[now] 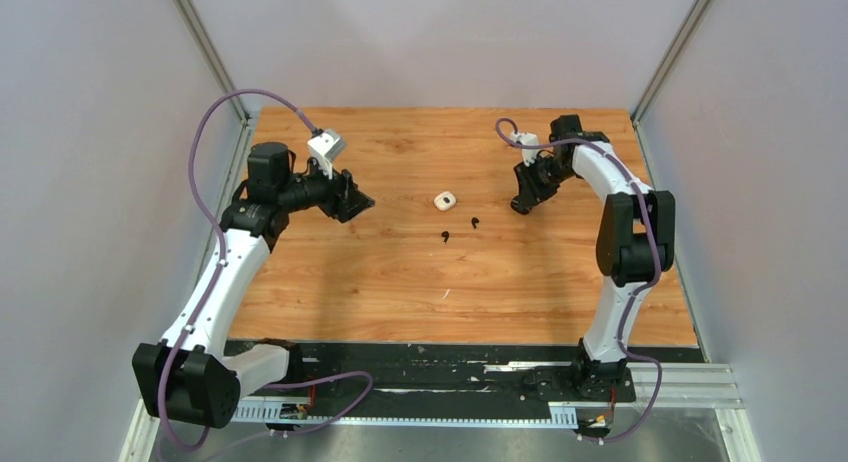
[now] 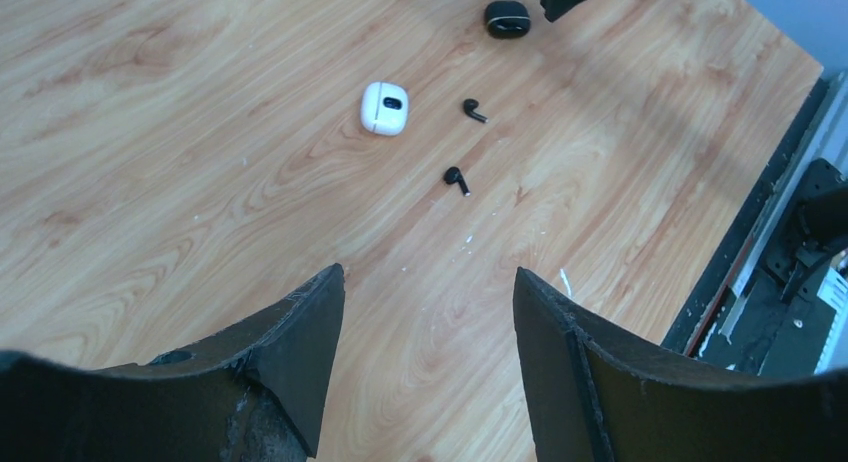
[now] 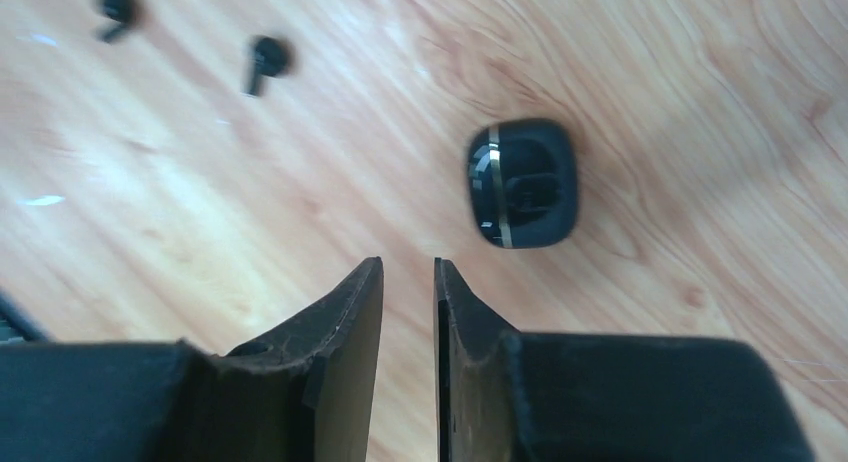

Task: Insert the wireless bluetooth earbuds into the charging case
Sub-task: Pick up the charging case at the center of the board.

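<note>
Since both loose earbuds lie out on the orange-brown wooden table [image 1: 330,282], you have room to work. Your left gripper [image 2: 428,274] hangs well apart from them, fingers spread wide and empty. Your right gripper [image 3: 408,267] sits just beside the rounded black charging case [image 3: 523,182] with its gold band. Its jaws are drawn almost together, with a thin slit between them and nothing in it. The rounded white charging case [image 2: 384,107] lies near the two black stemmed earbuds [image 2: 457,178], touching neither. Judged step: reaching for the black case. Widen the right jaws first, descend squarely and grip the black case. Check that the case stands open; this cannot be told from here.
</note>
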Robot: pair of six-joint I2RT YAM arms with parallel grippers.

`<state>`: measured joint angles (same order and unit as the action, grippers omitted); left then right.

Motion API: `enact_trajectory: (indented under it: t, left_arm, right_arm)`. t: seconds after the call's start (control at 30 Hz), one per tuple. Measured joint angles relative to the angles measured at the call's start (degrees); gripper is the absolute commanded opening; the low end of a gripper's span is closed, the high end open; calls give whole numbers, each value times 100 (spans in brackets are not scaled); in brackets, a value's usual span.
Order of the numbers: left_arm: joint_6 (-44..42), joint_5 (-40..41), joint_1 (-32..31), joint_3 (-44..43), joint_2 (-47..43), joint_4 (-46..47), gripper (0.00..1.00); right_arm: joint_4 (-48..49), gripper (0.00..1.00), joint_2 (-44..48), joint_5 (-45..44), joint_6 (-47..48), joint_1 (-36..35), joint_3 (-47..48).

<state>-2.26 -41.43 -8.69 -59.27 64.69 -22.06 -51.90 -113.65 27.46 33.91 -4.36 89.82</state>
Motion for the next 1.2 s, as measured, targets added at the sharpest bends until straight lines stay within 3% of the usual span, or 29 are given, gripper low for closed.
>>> enact_trajectory:
  t: [0.07,0.17,0.2,0.3,0.43,0.6,0.87,1.2]
  left_arm:
    - [-114,-48,-98,-4,42,24,70]
    - [-245,-107,-247,-22,188,22,70]
    - [-273,-118,-278,-35,243,11,70]
    - [-348,-144,-337,-70,345,-13,70]
    - [-455,-149,-337,-177,358,-52,70]
    - [-603,-162,-337,-219,326,-160,71]
    - [-988,-157,-337,-332,219,-452,71]
    - [-990,-153,-337,-424,310,-470,71]
  right_arm:
    - [-131,31,140,280,-162,0,66]
    - [-205,55,343,560,-402,-2,131]
    - [-177,67,387,584,-461,-7,138]
    - [-63,79,391,503,-568,-7,157]
    - [55,79,90,221,-490,-7,459]
    - [302,67,-420,-90,-79,-7,625]
    - [345,68,-562,-144,782,-7,507]
    - [343,63,-623,-238,1078,-7,476]
